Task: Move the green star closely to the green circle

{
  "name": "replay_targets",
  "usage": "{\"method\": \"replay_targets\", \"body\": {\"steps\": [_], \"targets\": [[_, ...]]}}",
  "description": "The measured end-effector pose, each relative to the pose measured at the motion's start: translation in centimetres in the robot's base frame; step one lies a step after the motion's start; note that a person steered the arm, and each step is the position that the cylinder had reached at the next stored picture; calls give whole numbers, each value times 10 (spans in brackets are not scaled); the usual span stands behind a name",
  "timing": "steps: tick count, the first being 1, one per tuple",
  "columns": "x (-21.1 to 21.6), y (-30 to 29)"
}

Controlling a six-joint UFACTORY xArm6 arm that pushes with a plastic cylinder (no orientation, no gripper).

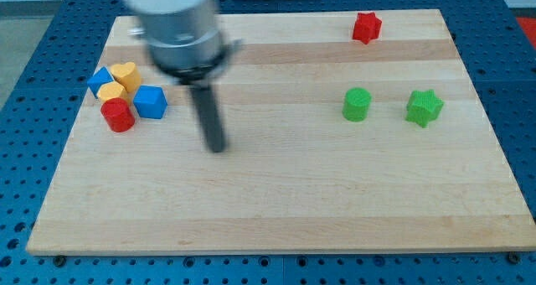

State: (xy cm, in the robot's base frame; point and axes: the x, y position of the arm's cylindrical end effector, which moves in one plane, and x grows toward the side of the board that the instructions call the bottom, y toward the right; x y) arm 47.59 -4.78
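Bare board (276,209) at the view's bottom; your rod, called my tip (217,147), sits left of centre with no claw to open or close.

Your tip touches no block. Just to its left at the view's left edge: blue block (152,102), red cylinder (118,115), two yellow blocks (124,74) (110,90), another blue block (100,80), all bunched together. Well off to the right: green circle (357,104), then green star (425,107) beside it with a gap between. Red star (366,27) near the top edge.
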Motion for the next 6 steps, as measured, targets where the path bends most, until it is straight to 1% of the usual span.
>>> {"method": "replay_targets", "body": {"steps": [1,2,3,4,5,6], "targets": [[-4,90],[0,162],[1,256],[-18,334],[-34,321],[-36,266]]}}
